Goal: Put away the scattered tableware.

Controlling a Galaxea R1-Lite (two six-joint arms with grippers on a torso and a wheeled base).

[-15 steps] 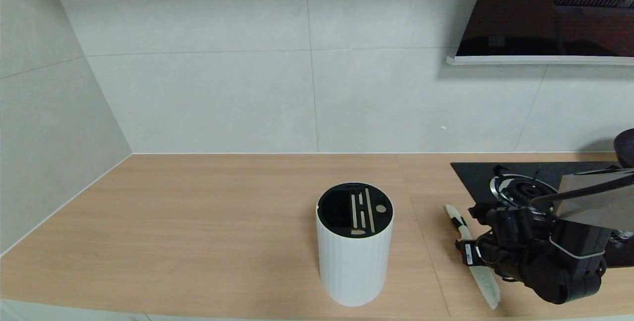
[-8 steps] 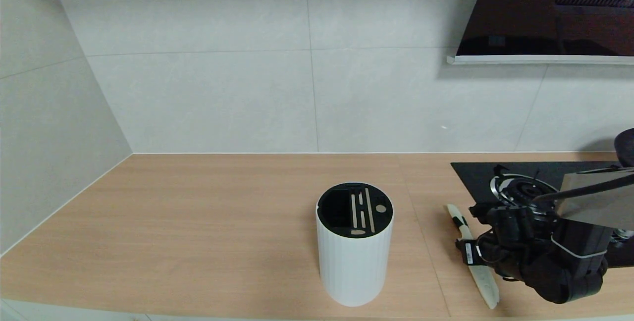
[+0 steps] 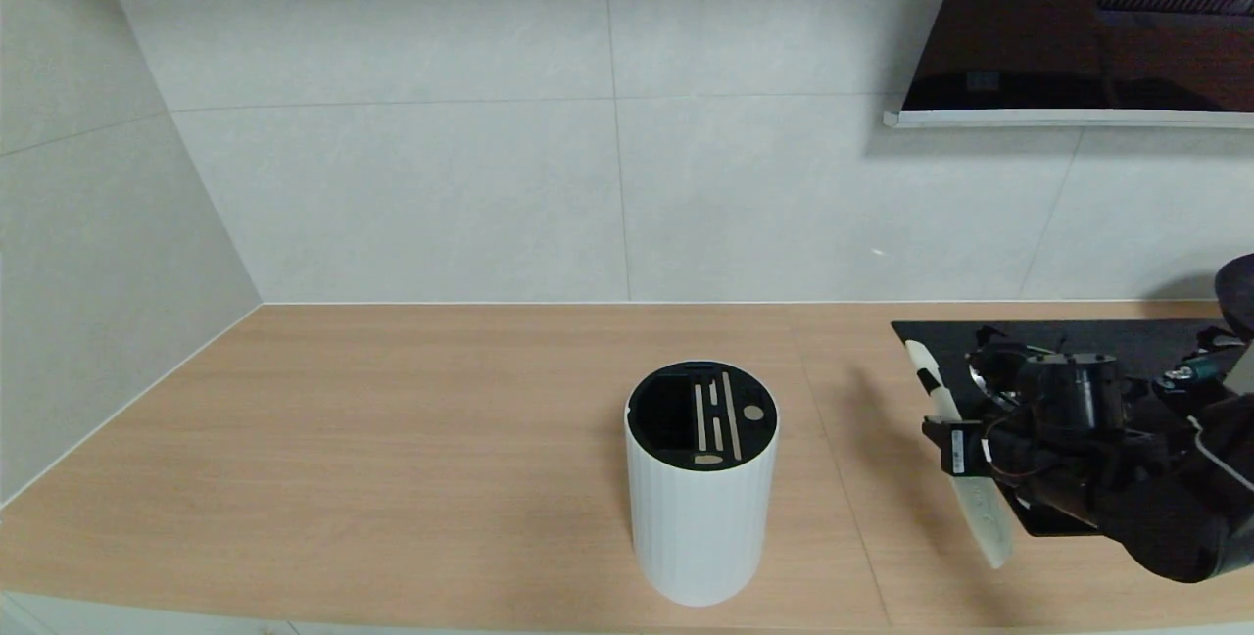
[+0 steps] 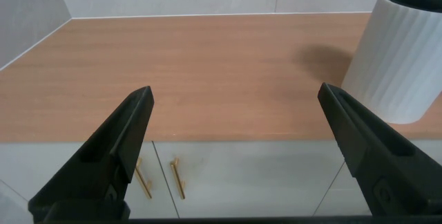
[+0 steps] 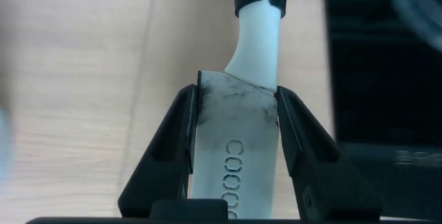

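Knife (image 3: 983, 512) is the thing to put away. It hangs just over the big wooden counter (image 3: 392, 439), by the edge of the black stove (image 3: 931, 333) and well apart from the tall white holder (image 3: 700, 517) with slots in its top. The right gripper (image 3: 963, 449) pinches the flat white blade close to the handle, and the left gripper (image 4: 233, 96) is spread wide with nothing in it. I think the knife is light, hard and smooth, so it could slip or twist, and a firm squeeze on its flat sides near the handle looks best.
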